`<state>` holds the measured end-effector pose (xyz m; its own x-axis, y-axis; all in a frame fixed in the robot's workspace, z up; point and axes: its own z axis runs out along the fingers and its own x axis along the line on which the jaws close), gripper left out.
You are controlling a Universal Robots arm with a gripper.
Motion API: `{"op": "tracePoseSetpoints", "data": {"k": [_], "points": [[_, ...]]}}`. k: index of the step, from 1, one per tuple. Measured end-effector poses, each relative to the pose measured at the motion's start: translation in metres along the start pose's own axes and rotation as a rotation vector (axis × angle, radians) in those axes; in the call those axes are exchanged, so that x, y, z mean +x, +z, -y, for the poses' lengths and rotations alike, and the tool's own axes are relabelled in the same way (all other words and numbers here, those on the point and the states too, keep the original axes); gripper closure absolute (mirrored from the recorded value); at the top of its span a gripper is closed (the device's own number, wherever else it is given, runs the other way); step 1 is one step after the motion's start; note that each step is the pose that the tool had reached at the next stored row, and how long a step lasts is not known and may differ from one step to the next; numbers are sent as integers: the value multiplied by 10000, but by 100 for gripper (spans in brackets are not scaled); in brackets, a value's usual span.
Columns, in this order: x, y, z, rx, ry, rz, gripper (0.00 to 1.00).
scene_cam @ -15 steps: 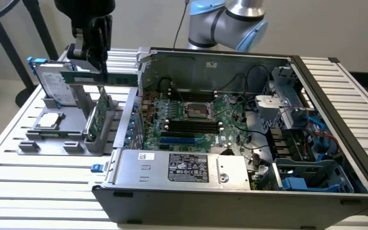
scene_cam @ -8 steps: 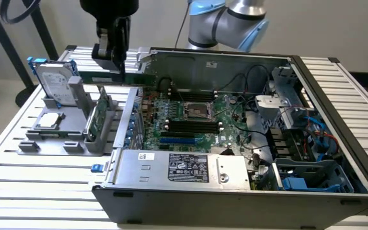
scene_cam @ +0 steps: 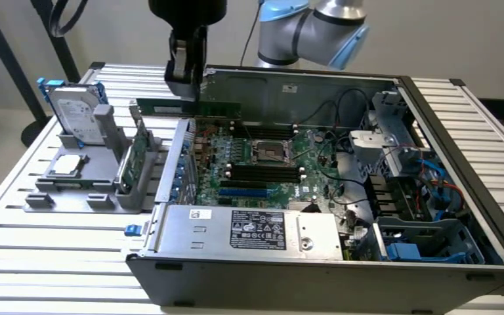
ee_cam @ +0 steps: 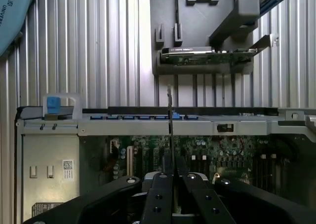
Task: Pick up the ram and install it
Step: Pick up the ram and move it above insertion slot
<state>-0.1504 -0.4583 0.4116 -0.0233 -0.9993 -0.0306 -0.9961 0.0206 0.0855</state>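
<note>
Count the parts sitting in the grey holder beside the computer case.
3: hard drive upright at the far end, processor chip flat beside it, green card on edge nearest the case. Others may be hidden.

The arm (scene_cam: pixel 322 26) reaches down, wrist (scene_cam: pixel 186 16) apparently vertical, jaws pinched nearly shut.

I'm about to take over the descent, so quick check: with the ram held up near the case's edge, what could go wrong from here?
1. The ram, pinched by the gripper, hangs over the case's side wall; lowering it here could clip that wall.
2. The black slots are narrow; a small tilt or offset could jam the stick.
3. Loose cables beside the motherboard might snag.
</note>
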Motion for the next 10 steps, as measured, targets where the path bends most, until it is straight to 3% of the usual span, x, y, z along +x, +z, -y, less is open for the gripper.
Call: {"op": "tracePoseSetpoints", "data": {"k": [7,10], "points": [[-11,-22,313,-1,-13,-2,86],[-48,-16,400,-1,-11,-13,86]]}}
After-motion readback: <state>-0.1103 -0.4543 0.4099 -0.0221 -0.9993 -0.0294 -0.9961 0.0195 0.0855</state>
